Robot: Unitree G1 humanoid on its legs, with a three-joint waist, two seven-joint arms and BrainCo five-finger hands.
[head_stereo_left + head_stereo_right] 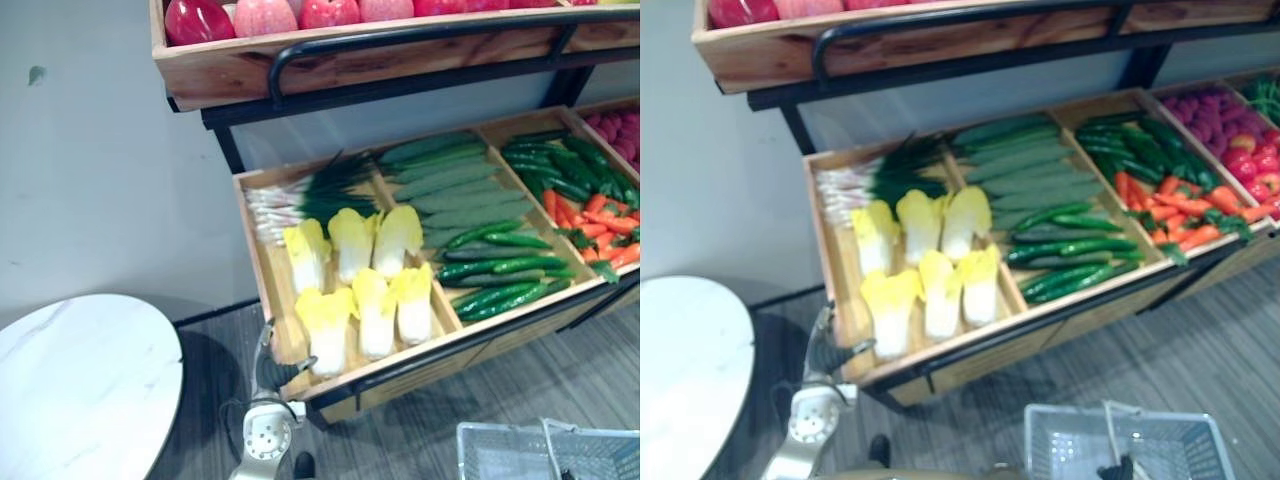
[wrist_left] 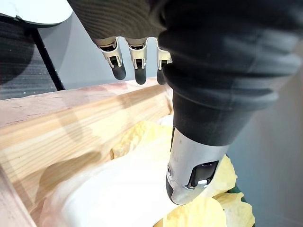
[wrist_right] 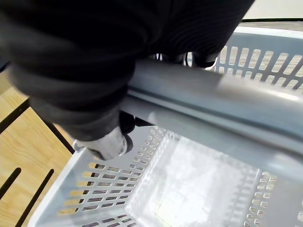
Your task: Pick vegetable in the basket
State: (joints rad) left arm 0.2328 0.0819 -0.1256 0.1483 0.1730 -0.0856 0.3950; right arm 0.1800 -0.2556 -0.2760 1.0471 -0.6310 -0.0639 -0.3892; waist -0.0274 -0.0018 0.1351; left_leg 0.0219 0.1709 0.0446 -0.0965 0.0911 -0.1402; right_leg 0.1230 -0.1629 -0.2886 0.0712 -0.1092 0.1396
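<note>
Several yellow-white napa cabbages lie in the left compartment of the wooden crate. My left hand hovers at the crate's front-left corner, just beside the nearest cabbage. In the left wrist view its fingers reach straight over the wooden rim and the thumb hangs above the cabbage, so the hand is open and holds nothing. My right hand is curled round the grey handle of the plastic basket, which hangs low at the front right with nothing in it.
Green onions lie behind the cabbages; cucumbers, green chillies and carrots fill the other compartments. An upper shelf of red apples with a black rail overhangs the crate. A round white table stands at the left.
</note>
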